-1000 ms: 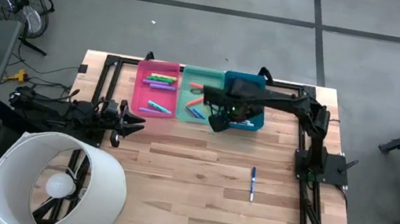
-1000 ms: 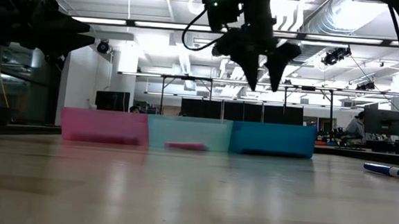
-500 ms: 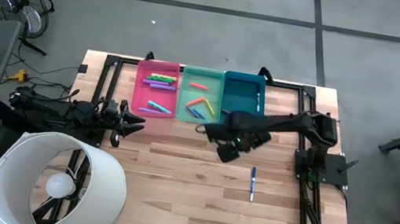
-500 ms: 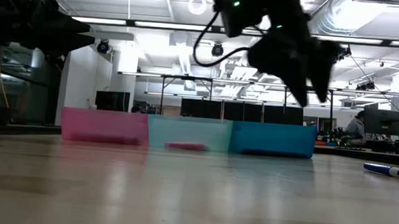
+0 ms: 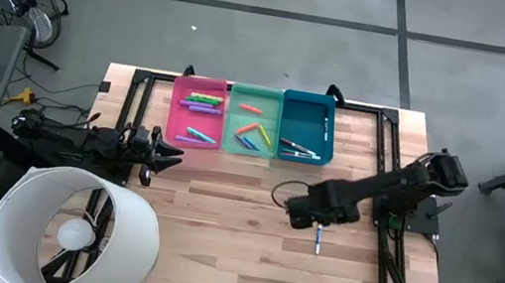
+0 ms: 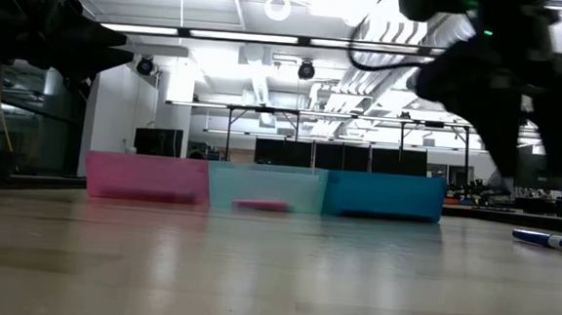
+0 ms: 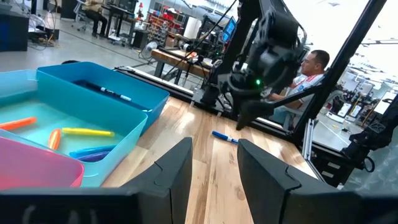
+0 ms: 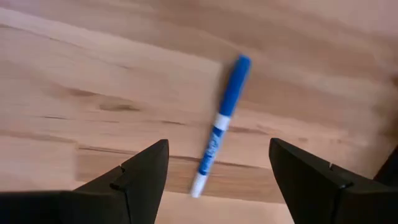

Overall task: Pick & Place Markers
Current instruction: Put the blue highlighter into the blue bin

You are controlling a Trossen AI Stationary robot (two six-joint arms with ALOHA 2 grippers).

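Having left the bins (image 5: 253, 120) and crossed the table (image 5: 220, 227), right pincer (image 5: 306, 216) now hovers over the lone blue marker (image 5: 318, 237), fingers spread wide and empty. Left pincer (image 5: 167, 150) unmoved at the left edge, half open, holding nothing.

Pale wooden table (image 5: 220, 227) with visible grain, smooth translucent plastic bins (image 6: 264, 188), glossy blue-and-white plastic marker (image 8: 219, 126)

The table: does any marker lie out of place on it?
Yes. One blue marker lies alone on the bare wood table, outside the bins, while the other markers sit in the pink bin, green bin and blue bin. The right gripper hovers over it, fingers open.
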